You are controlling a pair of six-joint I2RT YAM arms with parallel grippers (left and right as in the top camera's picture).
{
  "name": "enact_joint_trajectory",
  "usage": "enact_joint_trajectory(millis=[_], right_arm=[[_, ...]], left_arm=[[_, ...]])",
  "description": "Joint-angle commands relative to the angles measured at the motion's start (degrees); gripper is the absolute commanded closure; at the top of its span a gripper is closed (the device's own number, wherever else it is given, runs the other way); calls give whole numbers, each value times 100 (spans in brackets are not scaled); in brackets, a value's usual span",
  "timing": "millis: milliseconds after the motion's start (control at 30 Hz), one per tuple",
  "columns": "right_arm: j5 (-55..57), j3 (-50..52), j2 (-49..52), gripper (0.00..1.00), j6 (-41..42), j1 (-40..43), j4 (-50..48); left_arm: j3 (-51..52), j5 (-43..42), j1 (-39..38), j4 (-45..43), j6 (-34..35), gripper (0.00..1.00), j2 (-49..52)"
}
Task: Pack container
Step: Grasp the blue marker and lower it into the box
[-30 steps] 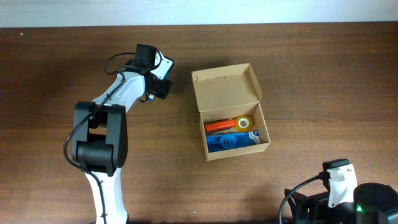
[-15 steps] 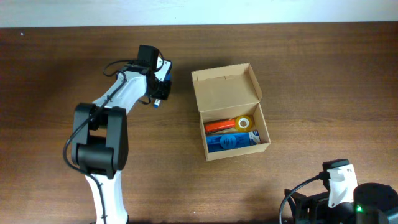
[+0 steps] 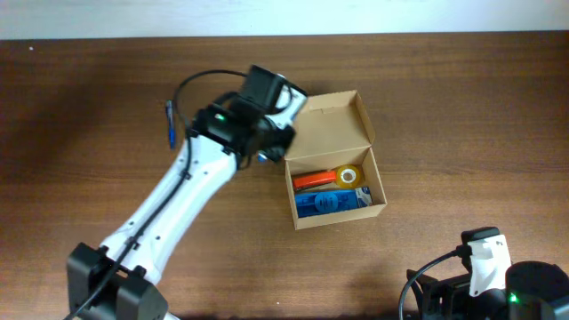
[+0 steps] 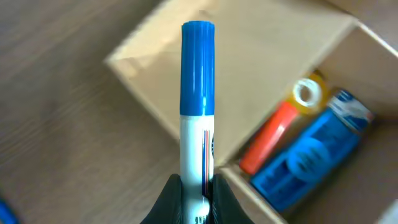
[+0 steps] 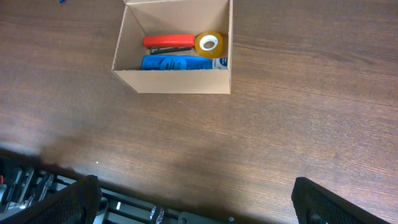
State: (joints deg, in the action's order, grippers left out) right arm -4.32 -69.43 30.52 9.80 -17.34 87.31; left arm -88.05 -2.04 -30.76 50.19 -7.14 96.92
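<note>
The brown wooden table (image 3: pixel 462 98), seen from overhead, carried the open container (image 3: pixel 324 129) right of centre, with the left gripper (image 3: pixel 269 149) at its left wall. In the left wrist view, the fingers (image 4: pixel 172 198) clenched a blue-capped marker (image 4: pixel 198 93), probably to drop it inside. In the right wrist view, the right gripper (image 5: pixel 199 208) waited spread open at the near side.

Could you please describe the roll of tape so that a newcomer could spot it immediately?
On the wooden table stands an open cardboard box with its lid flap folded back. In its far right corner, beside the red stapler and behind the blue box, sits the roll of tape. It alone is round, yellowish and ring-shaped.
</note>
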Motion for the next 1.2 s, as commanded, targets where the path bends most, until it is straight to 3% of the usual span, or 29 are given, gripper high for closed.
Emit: enact_joint_trajectory(millis=[0,200,433,967,1033,1167], right_arm=[[50,-61,-22,1,-59,11,-13],[50,-61,-22,1,-59,11,-13],[50,-61,-22,1,-59,11,-13],[50,-61,-22,1,-59,11,-13],[50,-61,-22,1,-57,11,-13],[50,-61,-22,1,-59,11,-13]], left_arm=[[4,28,-409,59,-553,98,-181],[4,28,-1231,94,-1683,98,4],[4,-146,-1687,109,-1700,98,555],[7,-466,-1714,256,-1998,97,1237],[7,-466,-1714,256,-1998,67,1237],[7,-463,-1714,256,-1998,49,1235]])
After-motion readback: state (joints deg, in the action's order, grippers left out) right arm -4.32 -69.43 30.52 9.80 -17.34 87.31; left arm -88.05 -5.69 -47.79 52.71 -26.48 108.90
